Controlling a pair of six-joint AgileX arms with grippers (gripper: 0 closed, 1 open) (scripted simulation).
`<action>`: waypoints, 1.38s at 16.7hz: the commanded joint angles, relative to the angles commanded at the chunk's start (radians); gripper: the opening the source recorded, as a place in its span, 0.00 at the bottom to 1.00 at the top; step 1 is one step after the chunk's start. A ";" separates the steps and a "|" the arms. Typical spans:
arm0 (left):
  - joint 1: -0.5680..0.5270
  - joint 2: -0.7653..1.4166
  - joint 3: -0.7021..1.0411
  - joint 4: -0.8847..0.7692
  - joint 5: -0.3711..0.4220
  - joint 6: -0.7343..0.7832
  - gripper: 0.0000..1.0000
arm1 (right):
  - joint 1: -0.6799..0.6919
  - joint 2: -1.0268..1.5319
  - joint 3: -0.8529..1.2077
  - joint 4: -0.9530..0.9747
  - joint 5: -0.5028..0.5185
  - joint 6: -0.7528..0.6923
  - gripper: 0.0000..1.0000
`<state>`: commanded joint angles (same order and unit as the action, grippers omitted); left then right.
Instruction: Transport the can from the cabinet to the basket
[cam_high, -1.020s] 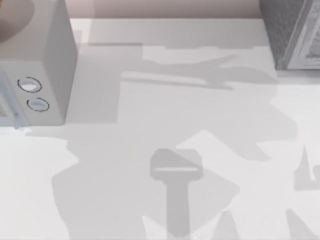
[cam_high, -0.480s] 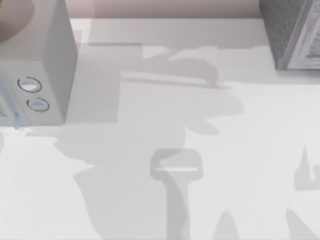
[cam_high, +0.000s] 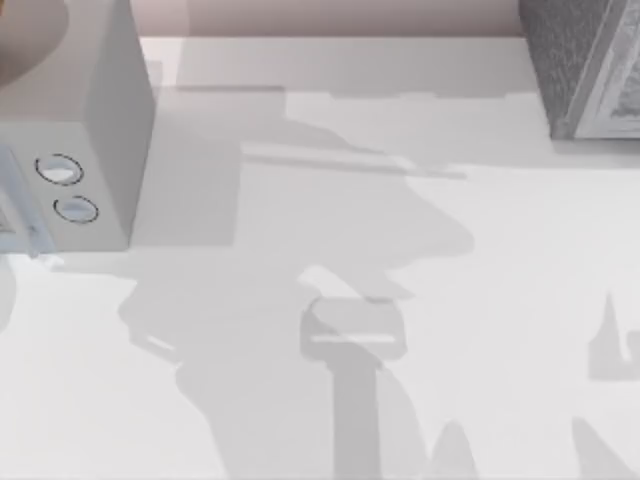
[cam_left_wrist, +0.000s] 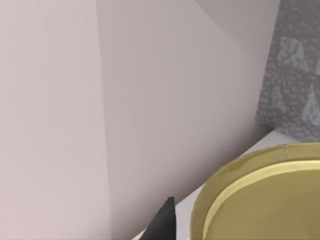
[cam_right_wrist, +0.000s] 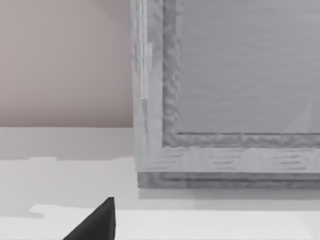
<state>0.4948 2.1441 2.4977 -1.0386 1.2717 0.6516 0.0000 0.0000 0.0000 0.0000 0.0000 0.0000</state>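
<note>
Shift since earlier: the arm shadows on the bench (cam_high: 500, 250) have slid and changed shape across the middle; the grey box (cam_high: 90, 130) and the cabinet (cam_high: 585, 70) lie as before.
Can: probably the round dull-gold rim (cam_left_wrist: 240, 185) close beside the left hand (cam_left_wrist: 162, 222). I cannot tell whether it is held or standing free.
Left hand: only a dark tip shows, with the cabinet well behind it. Apart, together or clamped cannot be told.
Right hand: a dark tip (cam_right_wrist: 95, 222) low over the bench, facing the cabinet front. Its state cannot be told either.
Doing it well: keep the can upright, travel smoothly, and clear the grey box on the way to the basket.
Surface: plain white bench, flat and smooth; a can could slide on it.
Room: pale pink wall (cam_high: 330, 15) at the far side, grey box far left, cabinet far right.
</note>
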 joint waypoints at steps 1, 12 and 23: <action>-0.001 -0.004 -0.005 -0.028 -0.004 0.029 0.00 | 0.000 0.000 0.000 0.000 0.000 0.000 1.00; -0.002 -0.009 -0.010 -0.057 -0.007 0.059 0.30 | 0.000 0.000 0.000 0.000 0.000 0.000 1.00; -0.002 -0.009 -0.010 -0.057 -0.007 0.059 1.00 | 0.000 0.000 0.000 0.000 0.000 0.000 1.00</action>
<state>0.4927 2.1351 2.4872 -1.0952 1.2645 0.7109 0.0000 0.0000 0.0000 0.0000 0.0000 0.0000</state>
